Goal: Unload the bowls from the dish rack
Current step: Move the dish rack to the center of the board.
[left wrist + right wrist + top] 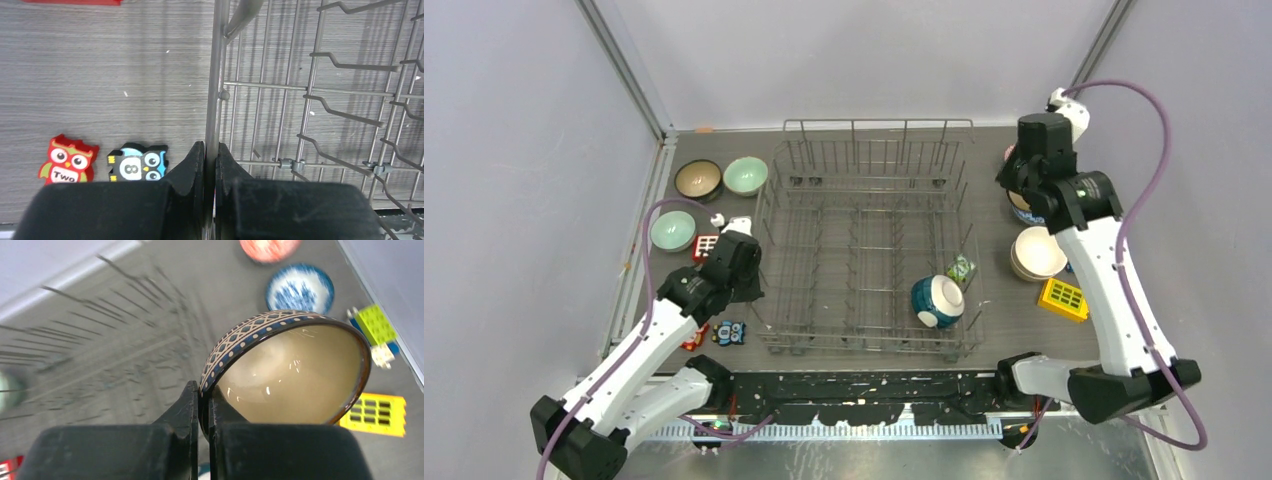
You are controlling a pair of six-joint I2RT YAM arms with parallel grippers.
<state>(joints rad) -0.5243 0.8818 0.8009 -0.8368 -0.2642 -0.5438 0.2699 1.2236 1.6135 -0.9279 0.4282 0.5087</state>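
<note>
My right fingers pinch the rim of a bowl. It is cream inside, with a dark edge and a blue-and-white lattice band outside, and it hangs tilted over the bench right of the rack. My left fingers are clamped on the rack's left side wire.

Inside the rack, at the near right, lie a teal-and-white bowl and a small green thing I cannot identify.

On the bench at left sit a brown bowl and two pale green bowls. At right are a cream bowl, a blue-and-white bowl and a red bowl, which is cut off.

From above, my wrist hides part of the held bowl.
</note>
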